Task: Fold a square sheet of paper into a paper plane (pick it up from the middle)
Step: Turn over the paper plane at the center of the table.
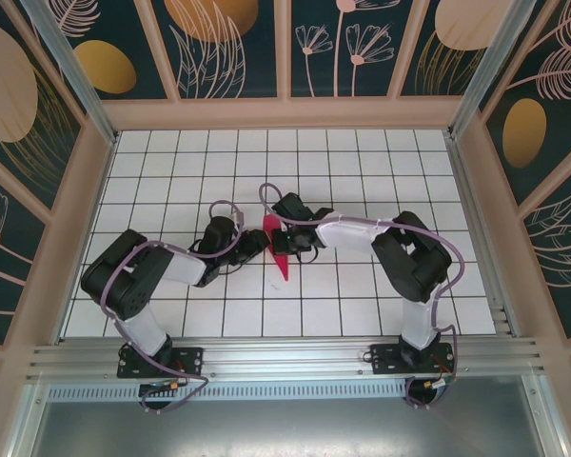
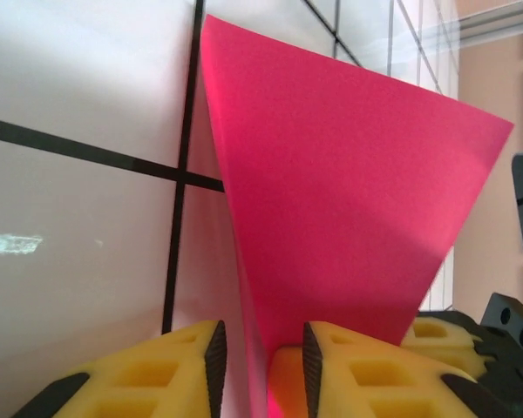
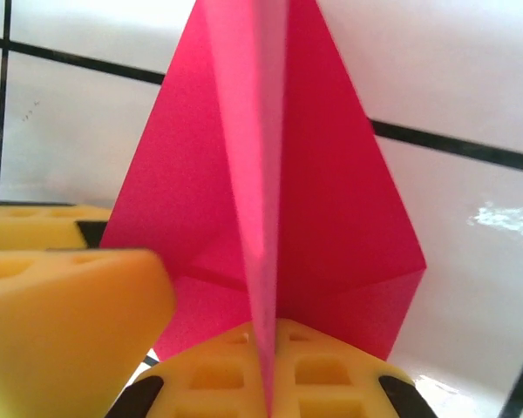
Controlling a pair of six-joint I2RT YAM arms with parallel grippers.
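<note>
While the right end effector (image 1: 285,233) clamps the paper plane (image 2: 349,192) (upright), the left end effector (image 2: 261,357) straddles it, apart

Robot lab cell: white gridded tabletop (image 1: 362,162), aluminium rail (image 1: 285,357), leaf-patterned panel walls (image 1: 228,48) on three sides.

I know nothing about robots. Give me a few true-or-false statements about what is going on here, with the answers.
1. The folded paper is magenta-pink. True.
2. It lies as a flat, unfolded square. False: it is creased into a pointed shape.
3. The left end effector and the right end effector meet at the paper. True.
4. The table is plain wood. False: it has white tiles with dark lines.
5. The right end effector is wide open. False: it is shut on the paper.
</note>
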